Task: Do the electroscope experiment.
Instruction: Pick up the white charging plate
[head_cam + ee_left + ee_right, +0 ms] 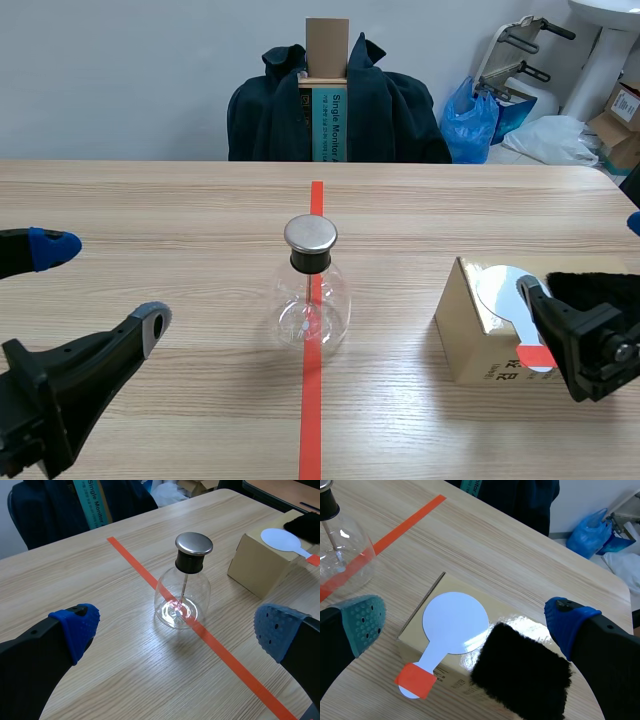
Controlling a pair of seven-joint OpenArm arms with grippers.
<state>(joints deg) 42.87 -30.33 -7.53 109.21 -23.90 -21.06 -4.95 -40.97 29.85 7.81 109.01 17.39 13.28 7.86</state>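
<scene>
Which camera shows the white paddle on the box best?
The right wrist view: the white paddle lies whole, close, disc, handle, red-taped end. The scene view has the right gripper covering part of it; the left wrist view shows it far off.

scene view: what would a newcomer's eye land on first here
First the clear glass flask with its round metal cap, standing on the red tape line at the table's middle. Then the tan cardboard box on the robot's right, with a white round paddle and a black furry pad lying on top. The right gripper hangs open over that box.
</scene>
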